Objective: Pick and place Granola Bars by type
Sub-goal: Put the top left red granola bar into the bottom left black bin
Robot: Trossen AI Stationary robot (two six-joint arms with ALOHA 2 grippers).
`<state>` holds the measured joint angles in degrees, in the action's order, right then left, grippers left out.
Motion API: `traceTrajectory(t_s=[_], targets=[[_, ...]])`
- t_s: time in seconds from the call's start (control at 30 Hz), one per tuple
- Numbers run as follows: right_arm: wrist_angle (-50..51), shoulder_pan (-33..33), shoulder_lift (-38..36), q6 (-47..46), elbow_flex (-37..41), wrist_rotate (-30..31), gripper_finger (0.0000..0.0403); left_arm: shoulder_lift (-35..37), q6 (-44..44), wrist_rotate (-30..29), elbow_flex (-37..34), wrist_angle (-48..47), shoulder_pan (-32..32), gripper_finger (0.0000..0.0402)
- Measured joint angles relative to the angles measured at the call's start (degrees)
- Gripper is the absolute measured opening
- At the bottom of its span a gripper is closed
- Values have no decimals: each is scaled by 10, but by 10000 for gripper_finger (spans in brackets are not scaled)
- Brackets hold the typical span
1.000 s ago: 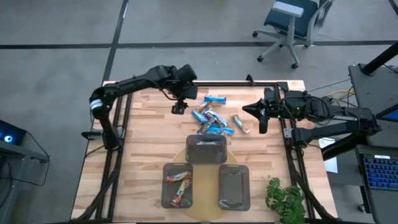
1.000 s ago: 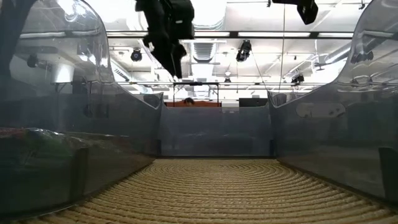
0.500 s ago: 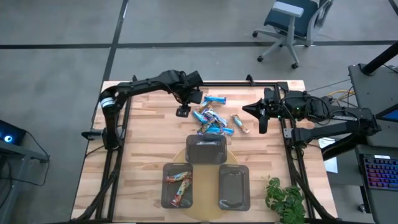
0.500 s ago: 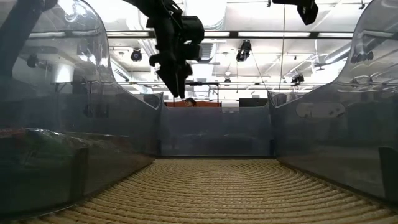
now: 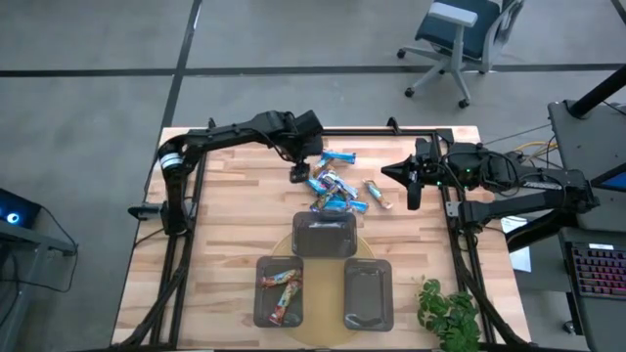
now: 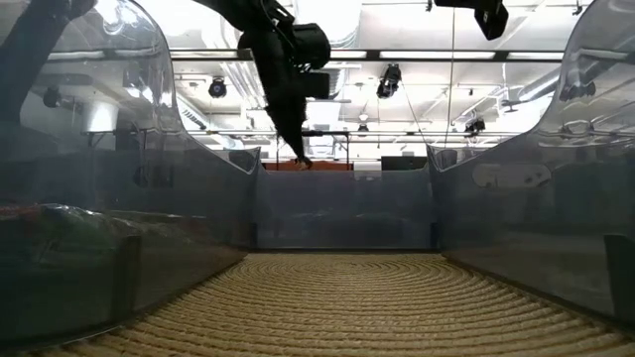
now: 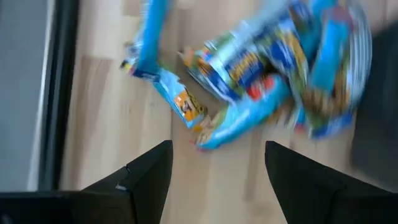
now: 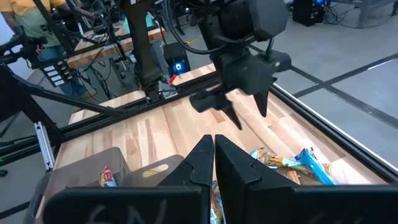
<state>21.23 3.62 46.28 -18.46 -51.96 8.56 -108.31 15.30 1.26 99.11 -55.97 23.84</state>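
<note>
Granola Bars (image 5: 278, 293) fill 1 tray (image 5: 259, 311).

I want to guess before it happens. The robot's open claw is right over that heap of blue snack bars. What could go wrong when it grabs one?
1. The granola bars lie heaped and overlapping, so the open left end effector might pinch two at once or nudge others aside.
2. The wrappers look shiny, so a bar could slip out on the way to the trays.
3. One blue bar lies apart near the table's far edge and might get knocked further.
</note>
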Motion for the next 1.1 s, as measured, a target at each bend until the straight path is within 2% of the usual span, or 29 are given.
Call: traceTrajectory(t_s=[0.1, 0.27, 0.33, 0.63, 0.87, 1.1], targets=[[0, 0, 0, 0, 0, 0, 8, 0, -154, 0, 0, 21, 1, 236], [0, 0, 0, 0, 0, 0, 8, 0, -521, 0, 0, 26, 2, 236], [0, 0, 0, 0, 0, 0, 8, 0, -611, 0, 0, 28, 3, 236], [0, 0, 0, 0, 0, 0, 8, 0, -888, -7, -57, 78, 2, 236], [0, 0, 0, 0, 0, 0, 8, 0, -1010, 21, -110, 92, -3, 236], [0, 0, 0, 9, 0, 2, 8, 0, -1125, 22, -168, 205, -4, 236]])
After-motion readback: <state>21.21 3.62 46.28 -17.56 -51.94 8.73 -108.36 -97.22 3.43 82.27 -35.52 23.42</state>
